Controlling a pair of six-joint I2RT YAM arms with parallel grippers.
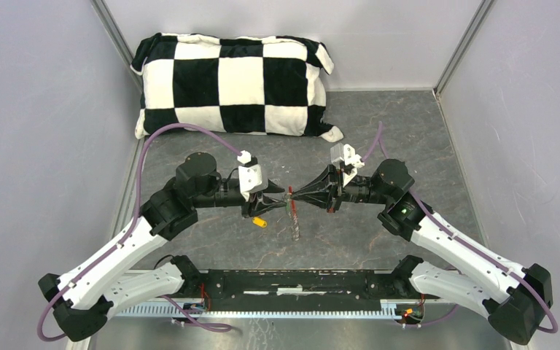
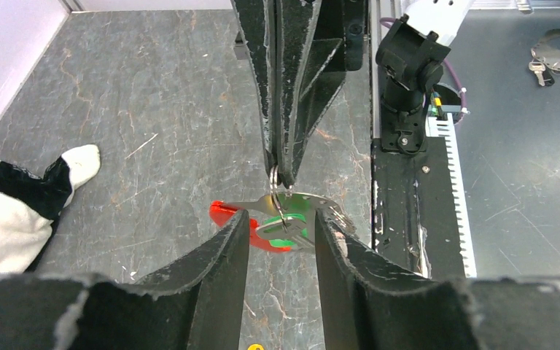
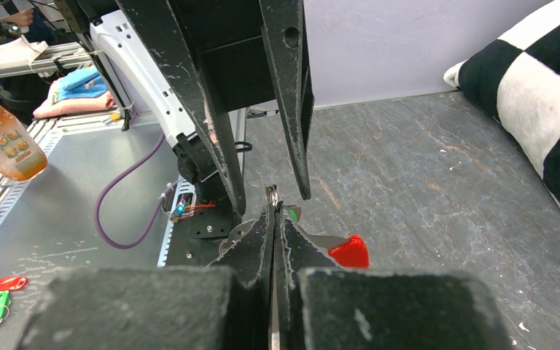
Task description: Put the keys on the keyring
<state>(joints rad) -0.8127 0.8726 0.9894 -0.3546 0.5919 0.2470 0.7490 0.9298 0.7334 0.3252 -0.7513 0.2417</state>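
Observation:
My right gripper (image 1: 292,195) is shut on the thin metal ring of the keyring (image 2: 275,177), holding it above the table. The elongated red tag (image 1: 290,211) hangs from the ring. The green key (image 2: 292,235) hangs on metal parts right under the ring, in front of the red tag (image 2: 222,213). My left gripper (image 2: 282,222) faces the right one, its jaws apart on either side of the green key. The yellow key (image 1: 260,222) lies on the table below the left gripper. In the right wrist view the green key (image 3: 292,214) and red tag (image 3: 350,251) peek out past the shut fingertips (image 3: 266,219).
A black-and-white checkered pillow (image 1: 233,84) lies against the back wall. Grey walls close in both sides. The black base plate (image 1: 299,281) with both arm mounts runs along the near edge. An orange bottle (image 3: 4,142) and spare keys (image 3: 0,299) sit on a neighbouring bench.

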